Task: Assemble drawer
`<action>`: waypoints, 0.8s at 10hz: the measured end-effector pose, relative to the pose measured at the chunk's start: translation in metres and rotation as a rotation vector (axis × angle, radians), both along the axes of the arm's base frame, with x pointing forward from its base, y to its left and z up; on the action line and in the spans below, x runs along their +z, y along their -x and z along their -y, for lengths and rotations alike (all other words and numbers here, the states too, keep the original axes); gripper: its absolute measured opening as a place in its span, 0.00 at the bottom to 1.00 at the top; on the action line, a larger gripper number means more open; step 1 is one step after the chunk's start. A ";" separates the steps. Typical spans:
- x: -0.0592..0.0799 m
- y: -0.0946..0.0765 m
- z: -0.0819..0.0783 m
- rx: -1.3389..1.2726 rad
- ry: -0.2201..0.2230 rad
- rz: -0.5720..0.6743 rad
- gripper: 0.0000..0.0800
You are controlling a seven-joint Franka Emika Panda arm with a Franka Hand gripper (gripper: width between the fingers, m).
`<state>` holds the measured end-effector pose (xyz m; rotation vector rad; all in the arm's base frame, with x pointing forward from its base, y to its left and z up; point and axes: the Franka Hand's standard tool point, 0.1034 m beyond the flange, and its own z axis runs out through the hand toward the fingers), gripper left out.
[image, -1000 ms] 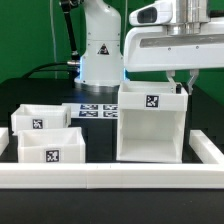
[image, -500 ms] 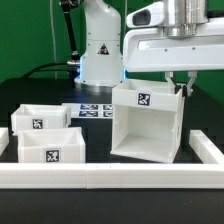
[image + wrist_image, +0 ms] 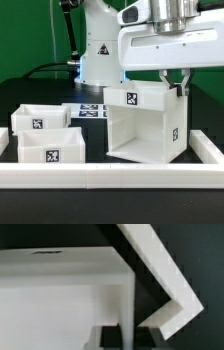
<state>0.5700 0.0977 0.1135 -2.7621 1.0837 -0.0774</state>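
The white drawer case [image 3: 143, 122] stands open-fronted at the exterior view's right, tilted and turned, with a tag on its upper front. My gripper [image 3: 181, 91] is shut on the case's right wall near its top edge. In the wrist view the thin wall [image 3: 133, 308] runs between my two dark fingers [image 3: 113, 336], and the case's inside fills much of the picture. Two small open-top trays sit at the exterior view's left, one behind [image 3: 40, 117] and one in front [image 3: 50, 146], each with a tag.
A long low white rail [image 3: 110, 176] runs along the front, with a side piece at the exterior view's right [image 3: 207, 148]; it also shows in the wrist view [image 3: 165, 274]. The marker board [image 3: 88, 109] lies behind the case. The robot base [image 3: 98, 50] stands at the back.
The case has swung and shifted toward the exterior view's left with my gripper on its wall. Its tag has moved left and its front now faces more leftward. The trays have not moved.
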 end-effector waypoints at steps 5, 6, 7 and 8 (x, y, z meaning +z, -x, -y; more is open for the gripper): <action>-0.003 -0.002 0.003 -0.353 -0.085 -0.050 0.05; -0.003 -0.004 0.007 -0.418 -0.109 -0.057 0.05; -0.003 -0.005 0.008 -0.474 -0.124 -0.064 0.05; -0.002 -0.005 0.006 -0.531 -0.135 -0.074 0.05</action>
